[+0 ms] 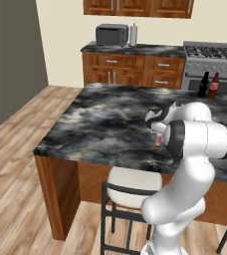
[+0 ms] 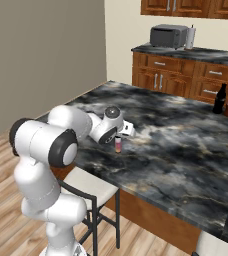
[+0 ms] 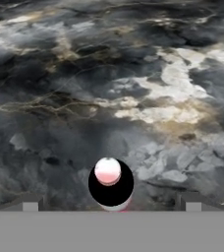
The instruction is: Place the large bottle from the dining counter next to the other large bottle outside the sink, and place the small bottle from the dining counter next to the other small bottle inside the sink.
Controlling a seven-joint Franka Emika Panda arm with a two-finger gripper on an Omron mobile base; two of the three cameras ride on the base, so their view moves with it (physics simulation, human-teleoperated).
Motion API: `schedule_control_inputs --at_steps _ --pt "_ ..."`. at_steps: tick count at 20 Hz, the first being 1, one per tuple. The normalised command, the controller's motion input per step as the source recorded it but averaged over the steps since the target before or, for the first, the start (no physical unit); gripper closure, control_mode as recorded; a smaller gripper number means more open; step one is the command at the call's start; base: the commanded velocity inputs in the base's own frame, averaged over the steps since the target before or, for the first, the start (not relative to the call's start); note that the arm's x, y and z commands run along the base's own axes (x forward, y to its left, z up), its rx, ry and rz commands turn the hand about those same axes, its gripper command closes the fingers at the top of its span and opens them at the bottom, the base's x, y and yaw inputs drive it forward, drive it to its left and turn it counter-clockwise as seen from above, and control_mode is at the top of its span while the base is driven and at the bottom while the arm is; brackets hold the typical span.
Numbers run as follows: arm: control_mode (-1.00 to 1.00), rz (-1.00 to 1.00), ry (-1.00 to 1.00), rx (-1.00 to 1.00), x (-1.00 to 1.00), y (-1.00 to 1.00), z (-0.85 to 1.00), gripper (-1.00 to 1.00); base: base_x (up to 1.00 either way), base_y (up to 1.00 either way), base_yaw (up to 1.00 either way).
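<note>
Near the lower centre of the hand view, the small bottle (image 3: 110, 183) stands on the marbled table (image 3: 133, 98) between the spread-apart gripper (image 3: 111, 205) tips, where an off-centre closing could tip it.

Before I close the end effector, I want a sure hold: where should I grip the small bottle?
Grip the small bottle around its round body below the cap, coming straight down: it stands upright on the dining counter, between the open end effector fingers.
</note>
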Motion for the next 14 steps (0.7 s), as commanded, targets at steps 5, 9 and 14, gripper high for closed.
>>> schedule_control_inputs --at_steps 5,9,14 --pt "-1.00 0.03 0.00 0.00 0.19 -0.05 -0.13 -1.00 0.00 0.00 0.00" --pt "-1.00 0.04 0.00 0.00 0.19 -0.06 -0.14 -1.00 0.00 0.00 0.00" --pt "-1.00 0.04 0.00 0.00 0.19 -0.02 -0.16 -1.00 0.00 0.00 0.00"
